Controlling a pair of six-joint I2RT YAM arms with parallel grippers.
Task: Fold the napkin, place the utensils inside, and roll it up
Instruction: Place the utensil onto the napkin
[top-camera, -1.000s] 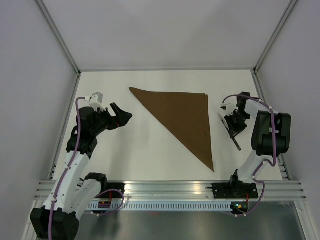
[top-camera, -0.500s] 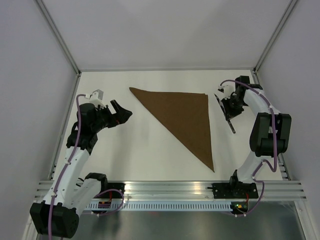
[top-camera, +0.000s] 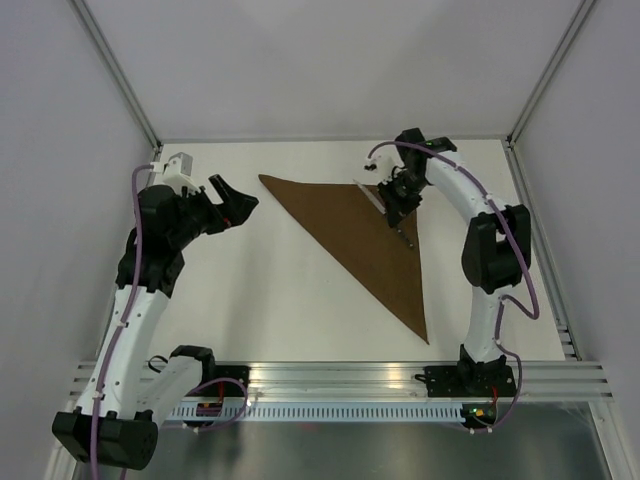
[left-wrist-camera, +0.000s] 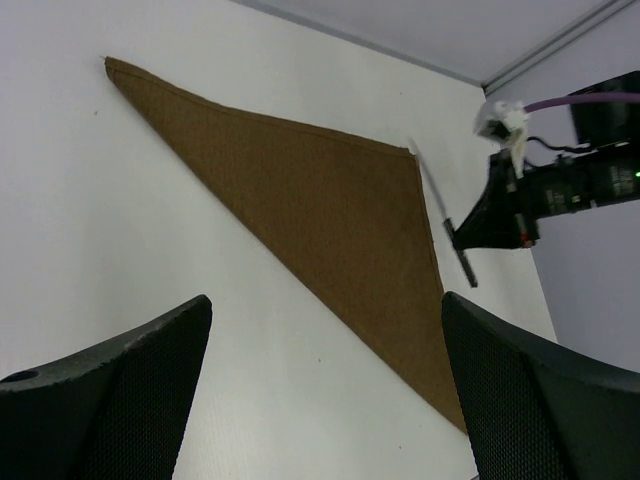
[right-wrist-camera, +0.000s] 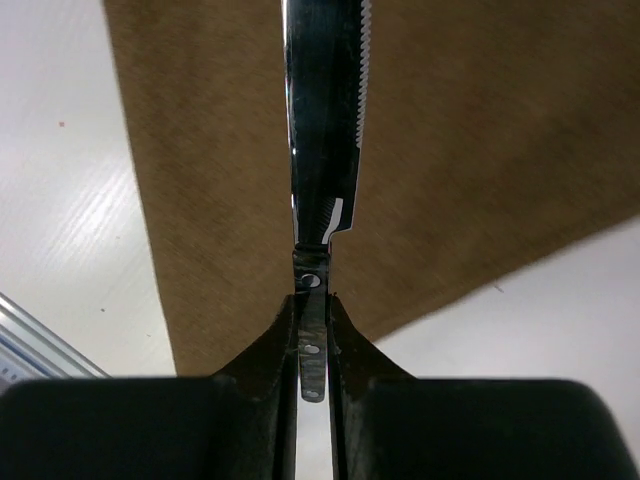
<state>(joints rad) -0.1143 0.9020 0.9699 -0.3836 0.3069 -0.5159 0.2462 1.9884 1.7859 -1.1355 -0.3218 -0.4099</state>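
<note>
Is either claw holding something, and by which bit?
The right gripper pinches the table knife by its handle, just behind the serrated blade. The left gripper is open, holding nothing.

Bright, diffuse light casts only faint shadows. Just ahead of the right gripper (right-wrist-camera: 313, 300), the slim silver serrated knife (right-wrist-camera: 325, 120) shows glare; the dark brown napkin (right-wrist-camera: 480, 150) beyond looks soft.

Napkin (top-camera: 360, 230) plain brown; knife (right-wrist-camera: 322, 110) blade silver, handle dark; table (top-camera: 250, 290) white; left end effector (top-camera: 232, 195) black.
</note>
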